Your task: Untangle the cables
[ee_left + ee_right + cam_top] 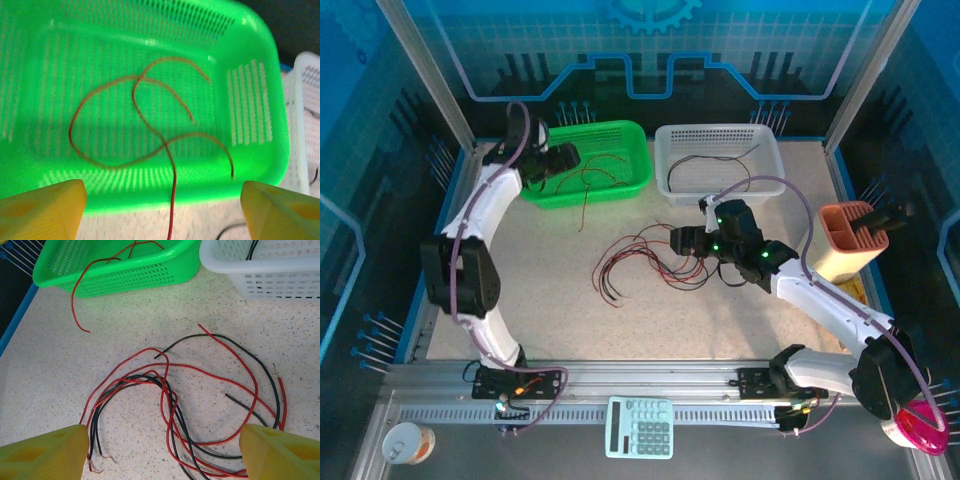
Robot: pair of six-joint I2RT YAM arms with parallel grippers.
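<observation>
The cables [640, 258] lie as a loose tangle of thin red and black wires on the table's middle, seen close up [175, 395] in the right wrist view. My right gripper [678, 240] [162, 435] hovers open right over the tangle, and its yellow fingers hold nothing. A few red wires [595, 170] [165, 144] loop inside the green basket [642, 160] [150, 197]. One of them hangs over the front rim onto the table [75, 305]. My left gripper [565, 158] [160, 192] stands open above that basket's near edge, empty.
A white basket [775, 165] [280, 275] to the right of the green one holds a black wire [705, 165]. A tan holder [850, 240] with a dark tool stands at the right edge. A calculator [640, 427], a cup [408, 443] and a pink bowl [920, 425] sit by the arm bases.
</observation>
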